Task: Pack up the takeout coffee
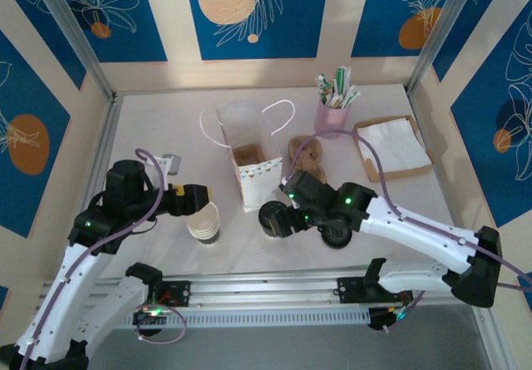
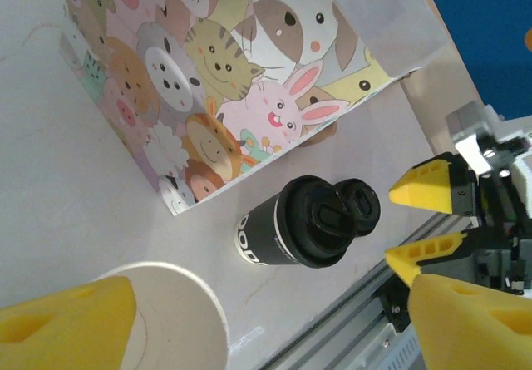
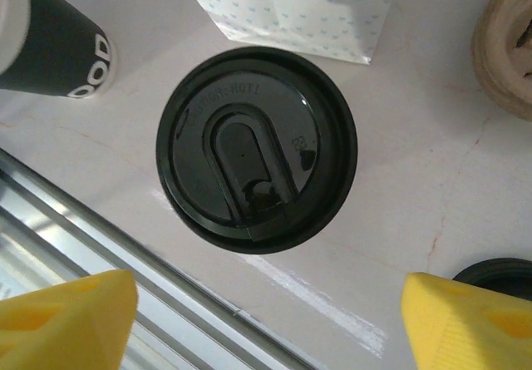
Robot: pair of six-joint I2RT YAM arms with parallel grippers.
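Takeout coffee (image 2: 307, 224) stands upright, lidded, just on the near side of the paper bag (image 2: 208, 79) (by its front corner). Right gripper (image 3: 266, 316) hovers over it, fingers spread wide, gripping nothing. Left gripper (image 2: 270, 328), left of the bag, likewise wide and empty.

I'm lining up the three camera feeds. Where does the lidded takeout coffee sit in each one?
Top external: the takeout coffee stands mid-frame, just below the paper bag.
Left wrist: the takeout coffee is just right of centre, below the paper bag's cartoon-animal side.
Right wrist: the takeout coffee, seen lid-on from above, is central, below the paper bag's base.
Shared landmark: the paper bag.
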